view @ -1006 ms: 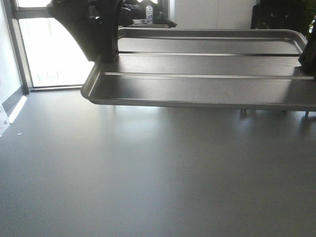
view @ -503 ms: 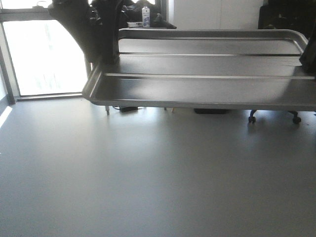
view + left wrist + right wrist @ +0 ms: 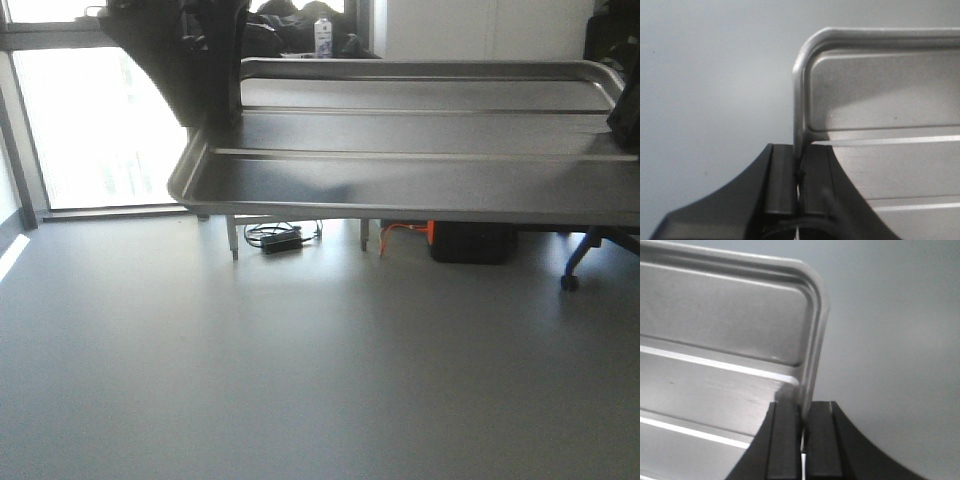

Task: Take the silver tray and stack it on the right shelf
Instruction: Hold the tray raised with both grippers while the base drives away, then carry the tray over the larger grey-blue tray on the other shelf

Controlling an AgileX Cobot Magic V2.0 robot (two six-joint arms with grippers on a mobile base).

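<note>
Since 1 s ago the room behind the silver tray [image 3: 400, 180] has slid sideways. The bottle [image 3: 323, 38] sits further right, and 2 thin metal legs [image 3: 233, 238], a black box [image 3: 475, 243] and a chair caster [image 3: 570, 283] have come into fuller view beneath the tray. The tray itself keeps the same spot in the front view. From this I judge that the base is turning while it carries the load.

The tray hangs level in the air, well above the floor [image 3: 300, 380], resting on nothing. The left jaws are pinched narrow on the rim of its left short edge, just below a rounded corner, and the right jaws are clamped the same way on the right short edge. Holding opposite ends probably keeps the long tray from tipping or swinging, and keeps its open side up for sliding onto rollers.

Counted: 1 silver tray with 2 long ribs along its base, 2 sets of jaws, 1 bottle, 1 black box, 1 caster. No roller rack shows in any view, so the right shelf is not yet in sight and the stacking step is not yet begun.
</note>
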